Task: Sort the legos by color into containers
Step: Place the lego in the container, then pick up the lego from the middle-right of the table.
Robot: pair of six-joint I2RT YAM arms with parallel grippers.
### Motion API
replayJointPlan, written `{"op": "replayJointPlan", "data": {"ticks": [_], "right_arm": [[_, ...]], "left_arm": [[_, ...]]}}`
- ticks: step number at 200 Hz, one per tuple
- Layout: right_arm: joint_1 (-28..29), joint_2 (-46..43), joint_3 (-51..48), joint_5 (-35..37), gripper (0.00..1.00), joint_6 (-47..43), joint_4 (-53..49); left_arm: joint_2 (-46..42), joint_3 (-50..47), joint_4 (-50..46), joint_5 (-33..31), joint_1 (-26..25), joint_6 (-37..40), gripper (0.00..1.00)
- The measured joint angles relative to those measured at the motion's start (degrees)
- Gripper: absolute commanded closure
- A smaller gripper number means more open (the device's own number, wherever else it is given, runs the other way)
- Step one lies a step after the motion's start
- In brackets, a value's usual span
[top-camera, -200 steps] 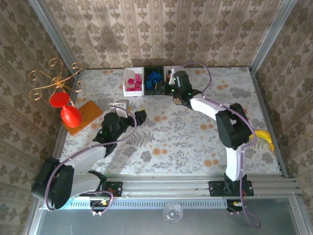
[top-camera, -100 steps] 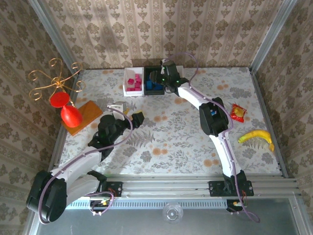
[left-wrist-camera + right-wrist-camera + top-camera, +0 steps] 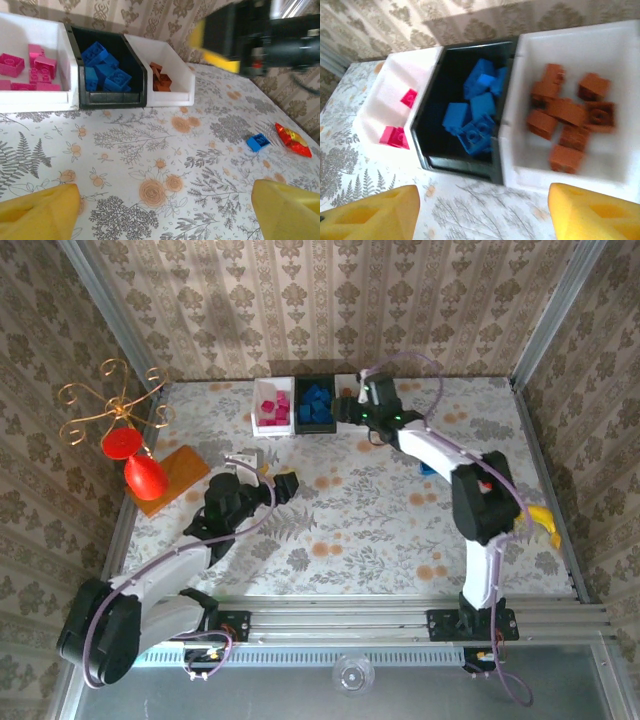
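Floral desk (image 3: 125,165) carries one stray blue lego (image 3: 258,142), right of frame, well apart from the containers (image 3: 112,100); it looks light, hard and slick, so pinch its flat sides. Both left fingers (image 3: 37,212) and right fingers (image 3: 375,212) gape empty.

At the table's left edge we see a gold wire stand (image 3: 110,405), and just in front of it a red cup (image 3: 146,478) on a flat orange block (image 3: 185,470). Near the right edge we make out part of a yellow banana (image 3: 546,523). A red-and-yellow snack packet (image 3: 294,141) lies on the flowered tablecloth (image 3: 350,510), with patterned wallpaper (image 3: 330,300) behind.
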Motion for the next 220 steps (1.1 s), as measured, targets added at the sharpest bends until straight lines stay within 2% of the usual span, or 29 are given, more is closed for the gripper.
{"op": "replayJointPlan", "data": {"ticks": [23,45,63,79,113,141,220], "right_arm": [[-6.10,-9.33,-12.22,0.68,0.25,0.94,0.92],[-13.62,-13.49,-20.92,1.60,0.20,2.10,-0.22],[-18.82,-13.94,-23.98,2.47,0.13,2.43,-3.87],[-21.00,-13.16,-23.45,2.43,0.09,1.70,-7.78],[-20.92,-6.34,-16.06,1.03,0.07,1.27,-13.00],[-20.09,-1.11,-11.87,0.22,0.10,0.22,-16.20],[-15.80,3.26,-6.78,2.08,0.17,-2.78,-26.77]], "left_arm": [[3.45,1.03,0.76,1.25,-1.77,0.09,0.10],[7.58,3.50,1.66,2.45,-4.11,0.72,0.10],[10.93,5.79,3.21,3.13,-6.10,1.29,0.10],[13.44,7.39,4.63,3.82,-7.30,1.31,0.11],[17.14,8.50,6.93,4.76,-7.69,1.18,0.11],[17.51,8.48,6.99,4.74,-7.69,1.07,0.11],[17.51,8.48,6.99,4.74,-6.73,1.05,0.11]]}}
